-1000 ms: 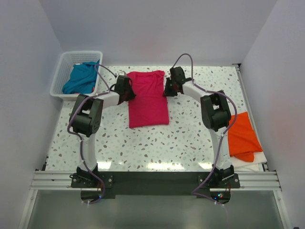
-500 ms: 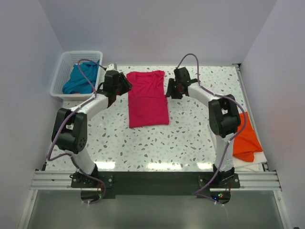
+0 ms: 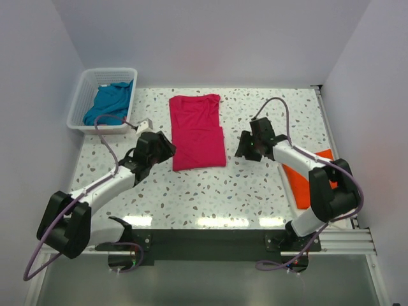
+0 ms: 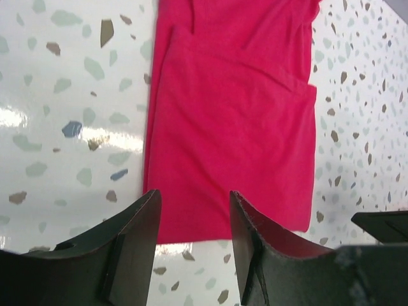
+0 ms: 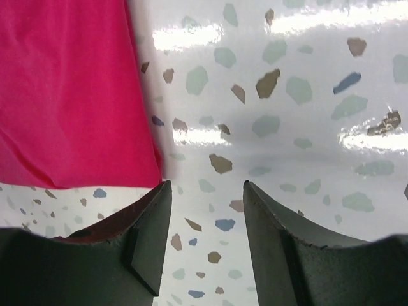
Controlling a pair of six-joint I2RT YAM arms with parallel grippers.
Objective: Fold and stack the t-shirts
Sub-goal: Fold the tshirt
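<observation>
A crimson-pink t-shirt (image 3: 197,131) lies flat on the speckled table, folded into a long strip with its sleeves turned in. My left gripper (image 3: 167,152) hovers open just left of the shirt's near-left corner; in the left wrist view the shirt's (image 4: 236,121) near hem shows between the spread fingers. My right gripper (image 3: 242,148) is open over bare table to the right of the shirt's near-right corner (image 5: 70,95). An orange t-shirt (image 3: 305,180) lies at the right edge, partly behind the right arm. A teal-blue t-shirt (image 3: 109,102) sits in the basket.
A white lattice basket (image 3: 83,95) stands at the back left corner of the table. A white sheet lies under the orange shirt at the right edge. The tabletop (image 3: 210,191) is speckled terrazzo, with walls on three sides.
Both grippers have opened and let go of the pink shirt's upper sides. Both arms have swung back toward me, down to the shirt's near corners. The shirt lies as it did.
</observation>
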